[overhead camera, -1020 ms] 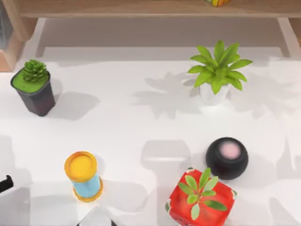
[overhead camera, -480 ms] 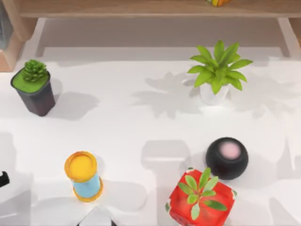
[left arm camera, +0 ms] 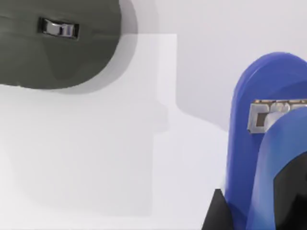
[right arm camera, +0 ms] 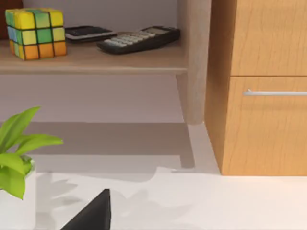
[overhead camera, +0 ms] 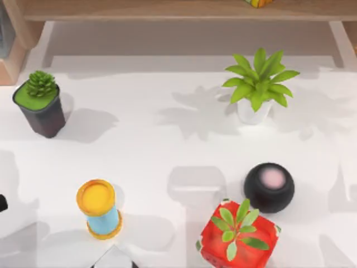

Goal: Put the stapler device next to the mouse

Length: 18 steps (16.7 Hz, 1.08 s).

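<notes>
The blue stapler (left arm camera: 268,143) fills the near part of the left wrist view, above the white table. Black fingers (left arm camera: 217,214) of my left gripper (left arm camera: 254,211) sit on either side of it, so the gripper looks shut on it. The dark grey mouse (left arm camera: 57,48), with a silver scroll wheel, lies on the table a short way off from the stapler. A black sliver of my left arm (overhead camera: 1,202) shows at the table's far left edge. One black finger (right arm camera: 93,215) of my right gripper shows low in the right wrist view, facing the shelf.
On the table stand a dark potted succulent (overhead camera: 40,103), a leafy plant in a white pot (overhead camera: 256,89), a yellow and blue cylinder (overhead camera: 99,207), a black round speaker (overhead camera: 269,187) and a red pot with a plant (overhead camera: 239,237). A wooden shelf (right arm camera: 91,60) and cabinet (right arm camera: 259,91) line the back.
The black tip of my left arm has slid left along the table's edge, almost out of the top view. Everything on the table has kept its place.
</notes>
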Each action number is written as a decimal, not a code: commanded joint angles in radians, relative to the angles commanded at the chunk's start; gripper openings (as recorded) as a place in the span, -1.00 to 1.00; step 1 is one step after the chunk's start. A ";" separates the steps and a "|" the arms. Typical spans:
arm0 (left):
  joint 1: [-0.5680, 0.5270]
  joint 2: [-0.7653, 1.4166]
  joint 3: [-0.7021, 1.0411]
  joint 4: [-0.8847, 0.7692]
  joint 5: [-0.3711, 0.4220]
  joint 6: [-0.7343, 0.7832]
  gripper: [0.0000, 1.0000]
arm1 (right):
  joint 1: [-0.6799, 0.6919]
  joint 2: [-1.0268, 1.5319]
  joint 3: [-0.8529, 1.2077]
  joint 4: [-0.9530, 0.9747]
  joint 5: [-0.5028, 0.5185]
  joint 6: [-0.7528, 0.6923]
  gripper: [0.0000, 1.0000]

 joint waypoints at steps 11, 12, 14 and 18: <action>0.129 0.544 0.638 -0.111 0.011 0.545 -1.00 | 0.000 0.000 0.000 0.000 0.000 0.000 1.00; 0.139 0.581 0.686 -0.115 0.012 0.590 -1.00 | 0.000 0.000 0.000 0.000 0.000 0.000 1.00; 0.153 0.631 0.751 -0.117 0.014 0.653 -1.00 | 0.000 0.000 0.000 0.000 0.000 0.000 1.00; 0.158 0.649 0.774 -0.117 0.015 0.676 -1.00 | 0.000 0.000 0.000 0.000 0.000 0.000 1.00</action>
